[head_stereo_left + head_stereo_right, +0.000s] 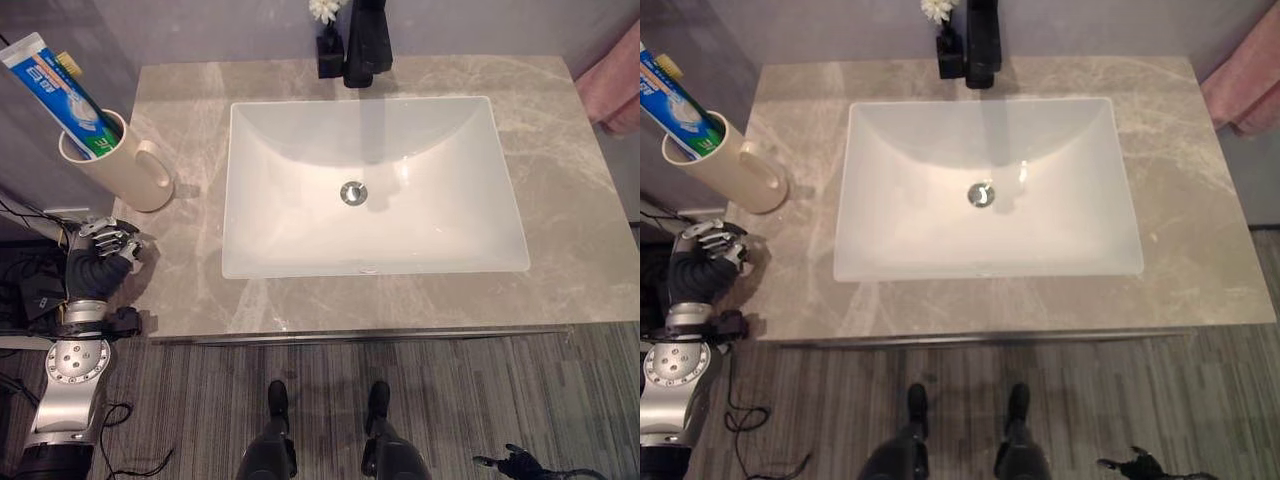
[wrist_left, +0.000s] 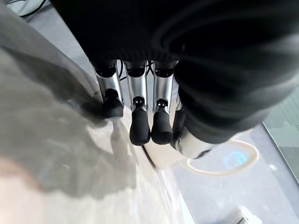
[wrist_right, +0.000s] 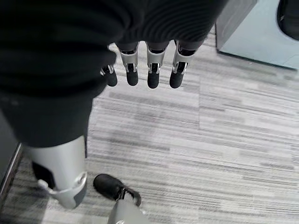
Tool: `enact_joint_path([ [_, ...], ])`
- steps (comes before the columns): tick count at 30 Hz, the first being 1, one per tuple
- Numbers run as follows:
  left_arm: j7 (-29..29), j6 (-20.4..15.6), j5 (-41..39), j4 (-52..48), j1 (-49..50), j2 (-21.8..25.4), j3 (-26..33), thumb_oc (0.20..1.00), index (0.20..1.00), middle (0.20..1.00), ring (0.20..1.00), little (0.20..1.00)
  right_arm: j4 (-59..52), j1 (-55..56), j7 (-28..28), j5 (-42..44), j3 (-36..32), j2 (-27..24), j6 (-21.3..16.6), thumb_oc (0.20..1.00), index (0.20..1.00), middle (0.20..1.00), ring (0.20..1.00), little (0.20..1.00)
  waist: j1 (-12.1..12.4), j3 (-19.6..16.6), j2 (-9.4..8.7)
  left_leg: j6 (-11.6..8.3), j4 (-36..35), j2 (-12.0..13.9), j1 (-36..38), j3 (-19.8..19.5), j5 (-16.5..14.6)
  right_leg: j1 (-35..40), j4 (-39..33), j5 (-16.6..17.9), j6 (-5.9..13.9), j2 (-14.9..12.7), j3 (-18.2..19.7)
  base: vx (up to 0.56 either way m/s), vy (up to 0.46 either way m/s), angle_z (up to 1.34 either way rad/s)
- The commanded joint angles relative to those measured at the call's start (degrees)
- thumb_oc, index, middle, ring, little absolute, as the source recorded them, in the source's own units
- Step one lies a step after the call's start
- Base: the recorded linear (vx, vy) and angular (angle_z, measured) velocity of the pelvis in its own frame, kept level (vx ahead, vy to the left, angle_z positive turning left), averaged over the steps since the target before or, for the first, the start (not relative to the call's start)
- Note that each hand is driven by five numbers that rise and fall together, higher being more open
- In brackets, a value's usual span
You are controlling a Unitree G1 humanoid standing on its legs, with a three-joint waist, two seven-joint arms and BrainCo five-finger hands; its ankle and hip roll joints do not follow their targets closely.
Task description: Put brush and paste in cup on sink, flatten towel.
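Low at the right, over grey striped floor (image 3: 224,140), the right hand (image 1: 515,462) hangs with its fingers (image 3: 154,77) fully open, holding nothing. Up at the left front corner of the marble counter (image 1: 580,230), the left hand (image 1: 108,243) sits just over the counter's edge, its fingers (image 2: 140,126) bent downward with dark tips close to the stone, nothing between them. Just beyond that hand stands a cream cup (image 1: 125,165) with its handle turned toward the basin; a blue and white toothpaste tube (image 1: 55,90) leans out of it to the left, and a yellowish toothbrush end (image 1: 68,62) peeks out beside the tube. White and rectangular, the sink (image 1: 370,190) fills the counter's middle, drain at its centre. Behind it rise a black faucet (image 1: 367,40) and a small black vase with a white flower (image 1: 326,12). A pink towel (image 1: 615,85) hangs at the far right, off the counter's edge.
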Motion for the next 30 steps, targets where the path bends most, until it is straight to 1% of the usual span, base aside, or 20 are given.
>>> enact_joint_path([
  [1,2.3,-1.5,1.3,1.3,-1.8,2.9,3.6,0.2,0.2,0.2,0.2,0.2,1.1,0.4,-0.3,2.2,-0.2,-1.6,0.6,1.0,1.0,1.0,1.0,1.0,-1.2,2.0,-3.81,-0.67,0.1,0.3,-1.7,-1.2,-0.5,0.8,-0.1,3.5,5.45,-7.1,2.1,0.04,0.014,-0.18],
  [5,3.2,-1.3,1.6,2.1,-3.4,3.7,3.6,0.2,0.2,0.2,0.2,0.2,1.5,0.2,-0.2,2.5,-0.1,-1.6,0.7,1.0,1.0,1.0,1.0,1.0,-1.5,2.2,-3.87,-0.79,0.1,0.5,-1.9,-1.0,-0.6,0.3,-0.1,3.4,5.52,-7.0,2.2,0.03,0.014,-0.05],
  [6,4.0,-1.2,2.4,4.0,-5.5,4.8,3.0,0.2,0.2,0.2,0.2,0.2,1.0,0.0,0.0,2.7,0.3,-1.6,0.6,1.0,1.0,1.0,1.0,1.0,-1.9,2.4,-4.0,-0.9,0.1,0.7,-2.3,-0.7,-0.5,-0.3,-0.1,3.6,5.56,-6.8,2.4,0.03,0.018,-0.04],
  [9,4.6,-1.3,2.4,4.6,-6.4,5.2,3.0,0.2,0.2,0.2,0.2,0.2,0.6,-0.1,0.2,3.0,0.6,-1.5,0.4,1.0,1.0,1.0,1.0,1.0,-2.1,2.3,-4.15,-0.88,0.1,0.8,-2.7,-0.5,-0.3,-1.0,-0.1,4.0,5.56,-6.8,2.8,0.03,0.014,-0.2],
  [10,5.6,-1.3,2.3,5.6,-7.9,6.3,3.5,0.2,0.2,0.2,0.2,0.2,-0.6,-0.1,0.4,3.8,0.7,-1.9,0.3,1.0,1.0,1.0,1.0,1.0,-2.5,2.4,-4.27,-1.05,0.1,1.1,-2.8,-0.2,-0.5,-1.4,-0.1,3.7,5.55,-6.6,3.2,0.03,0.017,-0.14],
  [18,7.5,-1.1,3.1,7.6,-13.0,8.9,2.3,0.2,0.2,0.2,0.2,0.2,-0.3,0.0,0.5,4.9,0.2,-2.7,0.1,1.0,1.0,1.0,1.0,1.0,-3.4,2.6,-4.37,-1.24,0.1,1.3,-4.0,0.0,-0.2,-2.9,-0.1,3.8,5.65,-6.4,3.6,0.01,0.007,-0.07],
  [21,8.4,-0.9,3.5,9.9,-16.7,11.9,1.3,0.2,0.2,0.2,0.2,0.2,-0.5,0.4,0.9,5.1,0.8,-2.8,0.1,1.0,1.0,1.0,1.0,1.0,-4.1,2.6,-4.54,-1.36,0.1,1.5,-4.9,-0.1,0.0,-3.9,-0.1,3.9,5.68,-6.3,3.9,0.0,0.0,0.0],
  [27,9.6,-0.8,3.5,12.2,-21.0,14.5,-0.3,0.2,0.2,0.2,0.2,0.2,-0.6,0.2,1.0,5.5,1.3,-3.0,0.0,1.0,1.0,1.0,1.0,1.0,-4.5,2.8,-4.53,-1.45,0.1,1.5,-5.7,-0.1,0.2,-4.8,-0.1,4.1,5.73,-6.2,4.3,0.0,0.0,0.0],
  [30,10.4,-0.8,3.5,14.0,-24.5,16.2,-2.0,0.2,0.2,0.2,0.2,0.2,-0.7,-0.1,0.9,5.7,1.4,-3.2,0.0,1.0,1.0,1.0,1.0,1.0,-4.9,2.9,-4.55,-1.48,0.1,1.6,-6.3,-0.1,0.4,-5.4,-0.1,4.1,5.83,-6.1,4.5,0.0,0.0,0.0],
])
